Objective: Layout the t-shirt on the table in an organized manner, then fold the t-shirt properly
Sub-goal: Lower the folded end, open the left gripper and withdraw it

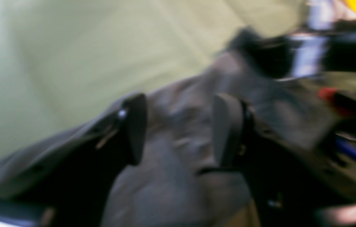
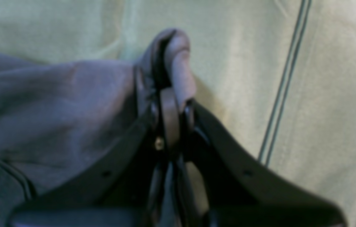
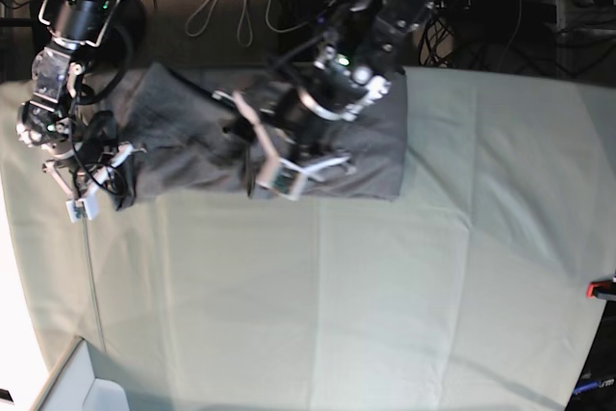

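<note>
T-shirt cloth, soft and limp, is spread along the bench's far edge. One bunched edge is pinched by the right gripper; the left gripper's jaws are parted over it. Hems are best gripped.

The picture is blurred. The left gripper is seen with its jaws apart, over rumpled grey t-shirt cloth. The pale bench is seen behind.

Left wrist view heavily motion-blurred, right wrist view soft, base view evenly lit and sharper.
</note>
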